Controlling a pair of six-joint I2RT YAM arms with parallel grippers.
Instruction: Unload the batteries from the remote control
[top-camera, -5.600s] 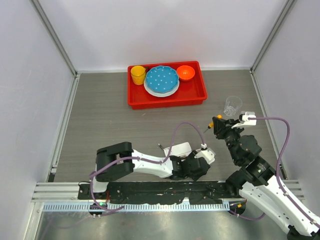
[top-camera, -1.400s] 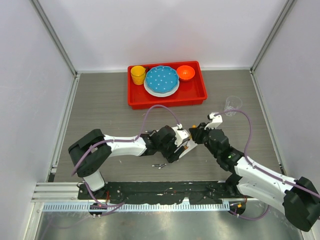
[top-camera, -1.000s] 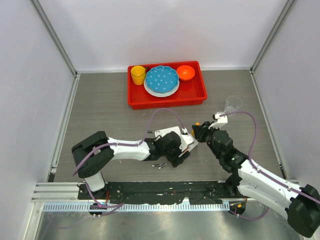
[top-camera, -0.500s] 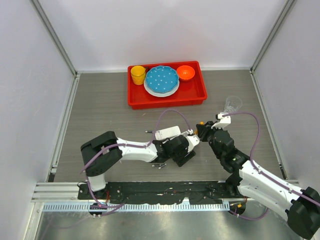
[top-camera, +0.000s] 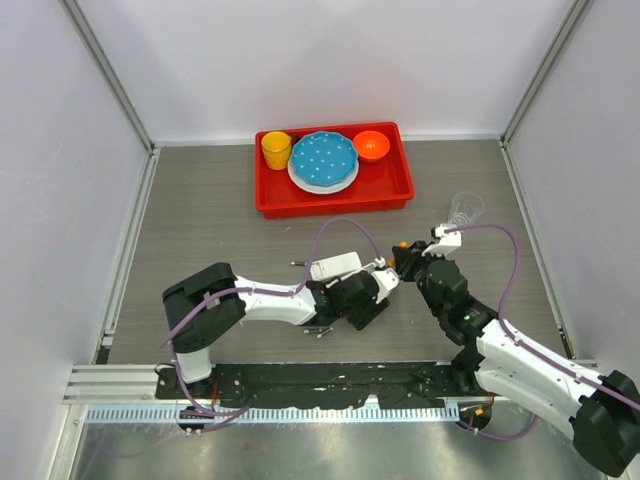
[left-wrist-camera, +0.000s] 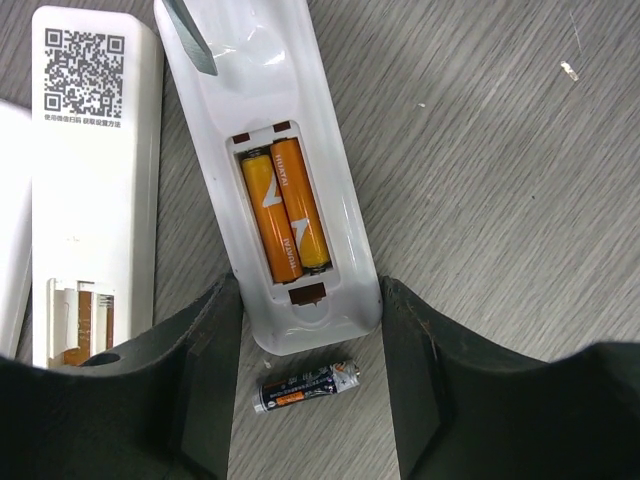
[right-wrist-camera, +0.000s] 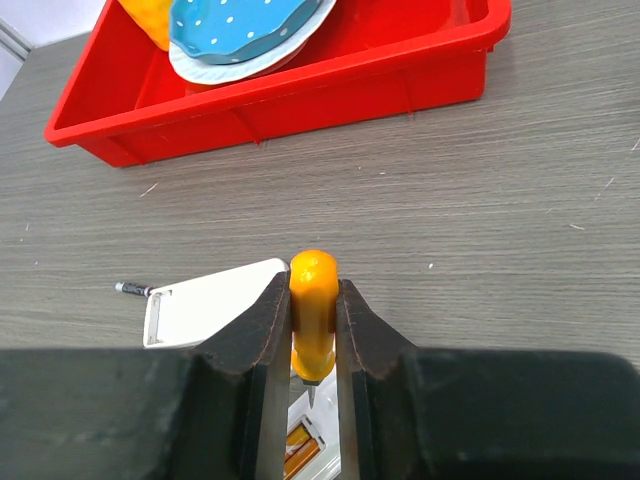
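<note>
The white remote control (left-wrist-camera: 290, 90) lies face down with its battery bay open. Two orange batteries (left-wrist-camera: 285, 210) sit side by side in it. My left gripper (left-wrist-camera: 308, 290) is shut on the remote's near end, a finger (left-wrist-camera: 200, 380) against each side. A loose dark battery (left-wrist-camera: 305, 388) lies on the table between the fingers, and loose batteries (top-camera: 318, 331) show in the top view. My right gripper (right-wrist-camera: 312, 285) is shut on the orange-handled screwdriver (right-wrist-camera: 314, 310), tip down just above the bay (right-wrist-camera: 300, 450). The screwdriver's blade (left-wrist-camera: 190, 35) shows over the remote's far end.
A second white remote with a QR code (left-wrist-camera: 95, 180) lies left of the remote and also shows in the top view (top-camera: 335, 265). A thin dark piece (right-wrist-camera: 130, 289) lies by it. A red tray (top-camera: 335, 200) of dishes stands at the back. A clear glass (top-camera: 465, 210) stands at the right.
Over the last second my left gripper slid right along the remote and uncovered the second remote. My right gripper shifted slightly right. In the last half second almost nothing moved.
</note>
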